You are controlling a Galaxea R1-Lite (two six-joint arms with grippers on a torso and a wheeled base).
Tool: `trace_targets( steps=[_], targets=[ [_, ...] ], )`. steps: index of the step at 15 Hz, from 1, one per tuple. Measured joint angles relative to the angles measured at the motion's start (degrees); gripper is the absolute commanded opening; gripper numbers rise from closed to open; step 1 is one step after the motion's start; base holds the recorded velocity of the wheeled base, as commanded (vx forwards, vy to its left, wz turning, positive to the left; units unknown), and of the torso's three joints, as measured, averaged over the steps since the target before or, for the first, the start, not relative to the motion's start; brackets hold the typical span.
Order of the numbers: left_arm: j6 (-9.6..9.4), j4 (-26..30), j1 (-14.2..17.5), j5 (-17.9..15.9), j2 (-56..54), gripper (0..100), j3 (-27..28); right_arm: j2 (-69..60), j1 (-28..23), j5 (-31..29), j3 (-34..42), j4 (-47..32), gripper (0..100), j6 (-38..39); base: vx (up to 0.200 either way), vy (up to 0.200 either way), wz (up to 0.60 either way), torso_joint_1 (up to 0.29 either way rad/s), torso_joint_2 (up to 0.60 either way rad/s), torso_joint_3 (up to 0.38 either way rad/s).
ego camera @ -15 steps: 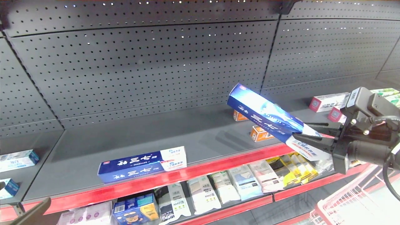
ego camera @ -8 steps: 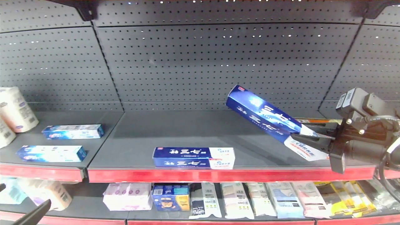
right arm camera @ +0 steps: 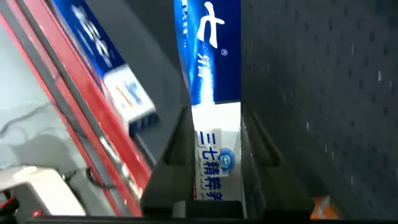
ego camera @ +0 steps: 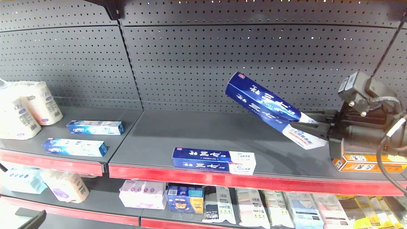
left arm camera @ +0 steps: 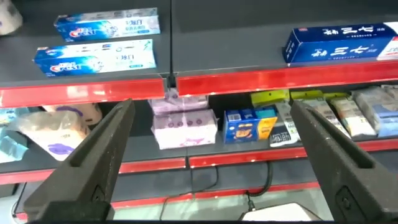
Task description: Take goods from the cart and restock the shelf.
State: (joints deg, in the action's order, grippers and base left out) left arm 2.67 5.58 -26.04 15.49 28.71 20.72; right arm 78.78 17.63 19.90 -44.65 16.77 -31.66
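Risk first: toothpaste box (ego camera: 264,106) is pinched only at its white end, its long blue body sticking up and away from the right hand (ego camera: 300,121). It may pivot in the grip or knock the pegboard back panel (ego camera: 206,63) on the way down. Right hand clamped on that end, box in the air above the shelf (ego camera: 190,133). Matching box (ego camera: 213,159) lies below it, at the shelf's front lip. Left hand (left arm camera: 212,109) low, fingers wide apart, empty.

The right end effector (ego camera: 302,123) covers part of the white end of the held toothpaste box (ego camera: 264,106). The right arm (ego camera: 365,133) hides the upper portion of the orange boxes (ego camera: 372,166). The head view's left edge cuts off the paper rolls (ego camera: 16,117).
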Motion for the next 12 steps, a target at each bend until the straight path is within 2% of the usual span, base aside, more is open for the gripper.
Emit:
trace_targets(
  steps=[2,5,7,9,10,12],
  targets=[
    [-0.9,1.52,0.09,0.1,-4.32,100,-1.96,3.11,0.0,0.95,-2.86,0.0,0,-0.39,0.0,0.0,0.0,0.0,0.0,0.0],
    [-1.55,7.3,0.07,0.49,-12.18,100,-3.73,7.52,1.22,1.07,-6.96,-0.5,0,-0.59,0.0,0.0,0.0,0.0,0.0,0.0],
    [-1.55,9.08,0.57,3.83,-16.58,100,-4.06,9.26,2.33,0.71,-8.46,-0.72,0,-0.57,0.0,0.0,0.0,0.0,0.0,0.0],
    [-1.37,9.13,1.07,5.57,-18.98,100,-3.63,10.08,2.6,0.55,-8.57,-0.72,0,-0.57,0.0,0.0,0.0,0.0,0.0,0.0],
    [-1.28,9.19,2.19,6.01,-19.68,100,-3.41,10.28,2.63,0.55,-8.4,-0.79,0,-0.57,0.0,0.0,0.0,0.0,0.0,0.0],
    [-0.49,9.39,6.67,6.18,-20.29,100,-3.41,10.45,2.73,0.51,-8.62,-0.74,0,-0.57,0.0,0.0,0.0,0.0,0.0,0.0]
  ],
)
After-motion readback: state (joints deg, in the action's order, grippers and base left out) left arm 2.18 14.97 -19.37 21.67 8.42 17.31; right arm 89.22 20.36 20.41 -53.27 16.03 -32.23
